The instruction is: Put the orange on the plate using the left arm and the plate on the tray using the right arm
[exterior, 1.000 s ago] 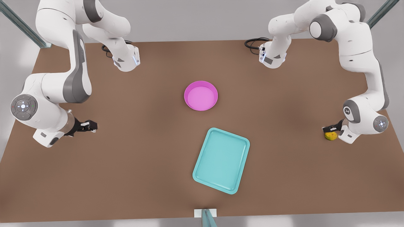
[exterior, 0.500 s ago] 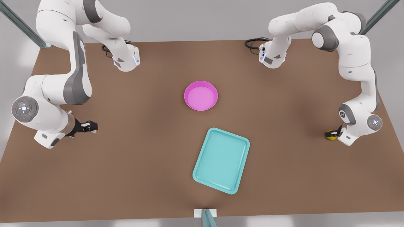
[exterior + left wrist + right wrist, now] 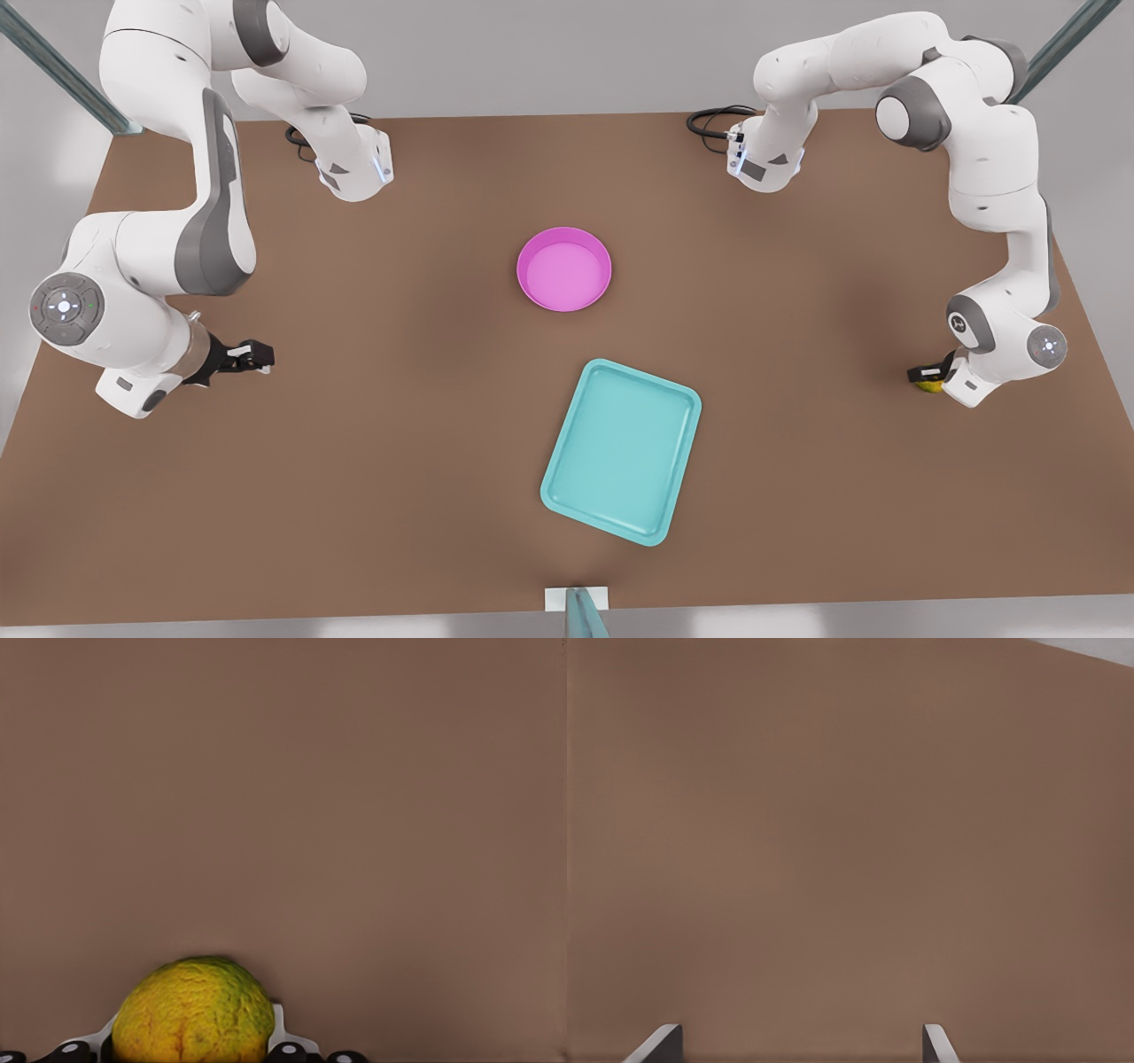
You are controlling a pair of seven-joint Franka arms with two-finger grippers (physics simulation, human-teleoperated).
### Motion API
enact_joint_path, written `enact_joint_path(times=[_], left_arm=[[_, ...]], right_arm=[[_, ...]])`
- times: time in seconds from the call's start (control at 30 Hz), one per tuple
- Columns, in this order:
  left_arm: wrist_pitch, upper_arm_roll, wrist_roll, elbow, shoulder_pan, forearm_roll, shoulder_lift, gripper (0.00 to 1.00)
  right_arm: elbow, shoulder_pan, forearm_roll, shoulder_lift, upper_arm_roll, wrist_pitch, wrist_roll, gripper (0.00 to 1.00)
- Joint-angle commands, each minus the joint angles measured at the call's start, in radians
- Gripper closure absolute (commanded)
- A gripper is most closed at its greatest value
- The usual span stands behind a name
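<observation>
The orange (image 3: 928,385) lies on the table at the front view's right edge, mostly hidden under my left gripper (image 3: 924,376). The left wrist view shows the orange (image 3: 195,1014) held between that gripper's two fingers (image 3: 280,1029), which press against its sides. The pink plate (image 3: 564,270) sits at the table's middle with nothing in it. Nearer the front edge, the teal tray (image 3: 620,452) lies at a slight angle, also bare. My right gripper (image 3: 257,356) waits open at the front view's left, low over bare table, its fingertips (image 3: 663,1041) spread wide.
The brown table (image 3: 399,461) stretches wide between the arms. Both arm bases (image 3: 354,168) stand at the far edge with black cables (image 3: 713,120). A small post (image 3: 580,607) stands at the middle of the near edge.
The left arm has sunk onto the orange, which now hides under the gripper, and its fingers have come in against it. The right arm has barely moved.
</observation>
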Motion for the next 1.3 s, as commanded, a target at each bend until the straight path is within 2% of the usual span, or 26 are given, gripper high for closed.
enact_joint_path(times=[0.0, 0.07, 0.1, 0.13, 0.2, 0.3, 0.33, 0.37, 0.53, 0.63, 0.77, 0.8, 0.83, 0.93, 0.97, 1.0, 1.03, 1.07, 1.13, 1.17, 1.2, 1.23, 1.27], left_arm=[[-0.026, 0.001, 0.028, 0.001, 0.0, -0.008, -0.006, 0.36], [-0.183, -0.063, -0.134, 0.002, -0.052, -0.008, -0.139, 0.36], [-0.264, -0.135, -0.288, 0.019, -0.099, -0.006, -0.181, 0.36], [-0.289, -0.138, -0.372, 0.059, -0.164, -0.006, -0.18, 0.36], [-0.351, -0.138, -0.65, 0.099, -0.417, -0.006, -0.181, 0.36], [-0.414, -0.141, -1.17, 0.255, -0.774, -0.009, -0.095, 0.36], [-0.439, -0.175, -1.248, 0.28, -0.807, -0.009, -0.081, 0.36], [-0.454, -0.27, -1.384, 0.283, -0.816, -0.006, -0.068, 0.36], [-0.539, -0.368, -1.546, 0.289, -0.896, -0.037, -0.052, 0.36], [-0.631, -0.399, -1.562, 0.286, -0.919, -0.043, -0.048, 0.36], [-0.631, -0.408, -1.594, 0.288, -0.948, -0.109, -0.02, 0.35], [-0.623, -0.408, -1.589, 0.288, -0.956, -0.109, 0.001, 0.27], [-0.619, -0.408, -1.589, 0.288, -0.959, -0.107, 0.014, 0.0], [-0.626, -0.408, -1.591, 0.288, -0.96, -0.104, 0.014, 0.0], [-0.689, -0.399, -1.575, 0.292, -0.957, -0.091, 0.001, 0.0], [-0.865, -0.332, -1.487, 0.359, -0.936, -0.092, -0.026, 0.0], [-1.132, -0.152, -1.254, 0.519, -0.902, -0.117, -0.054, 0.0], [-1.27, -0.025, -1.014, 0.614, -0.858, -0.126, -0.083, 0.0], [-1.248, 0.326, -0.448, 0.711, -0.842, -0.127, -0.129, 0.0], [-1.214, 0.395, -0.284, 0.709, -0.83, -0.124, -0.127, 0.0], [-1.202, 0.42, -0.15, 0.712, -0.741, -0.118, -0.123, 0.0], [-1.188, 0.415, -0.169, 0.699, -0.683, -0.118, -0.135, 0.0], [-1.131, 0.206, -0.186, 0.647, -0.493, -0.094, -0.244, 0.0]], right_arm=[[0.0, 0.0, 0.002, -0.001, 0.0, 0.0, -0.011, 0.0], [0.0, 0.002, 0.002, -0.001, 0.0, 0.0, -0.011, 0.0], [0.0, 0.002, 0.002, 0.0, 0.0, 0.0, -0.011, 0.0], [0.0, 0.002, 0.002, 0.0, 0.0, 0.0, -0.011, 0.0], [0.0, 0.002, 0.002, 0.0, 0.0, 0.0, -0.011, 0.0], [-0.001, 0.0, 0.002, 0.0, 0.0, 0.0, -0.011, 0.0], [-0.001, 0.0, 0.002, 0.0, 0.0, 0.0, -0.011, 0.0], [-0.001, 0.0, 0.01, 0.0, 0.0, 0.0, -0.011, 0.0], [-0.001, -0.008, 0.01, 0.005, 0.0, 0.0, -0.013, 0.0], [-0.001, -0.009, 0.01, 0.006, 0.0, 0.0, -0.013, 0.0], [-0.003, -0.015, 0.016, 0.006, 0.0, -0.001, -0.013, 0.0], [-0.003, -0.015, 0.018, 0.006, 0.0, -0.001, -0.013, 0.0], [-0.003, -0.015, 0.018, 0.006, 0.0, -0.001, -0.013, 0.0], [-0.076, -0.012, 0.091, 0.023, 0.0, -0.001, -0.013, 0.0], [-0.153, 0.012, 0.171, 0.034, 0.008, 0.092, -0.005, 0.0], [-0.197, 0.037, 0.232, 0.034, 0.011, 0.158, 0.003, 0.0], [-0.304, 0.074, 0.311, 0.002, 0.014, 0.25, 0.018, 0.0], [-0.432, 0.098, 0.371, -0.046, 0.014, 0.377, 0.018, 0.0], [-0.621, 0.281, 0.377, -0.181, 0.014, 0.523, 0.292, 0.0], [-0.654, 0.334, 0.423, -0.193, 0.015, 0.525, 0.382, 0.0], [-0.702, 0.385, 0.498, -0.202, 0.015, 0.549, 0.414, 0.0], [-0.773, 0.451, 0.513, -0.201, 0.015, 0.657, 0.414, 0.0], [-0.819, 0.523, 0.521, -0.191, 0.015, 0.762, 0.428, 0.0]])
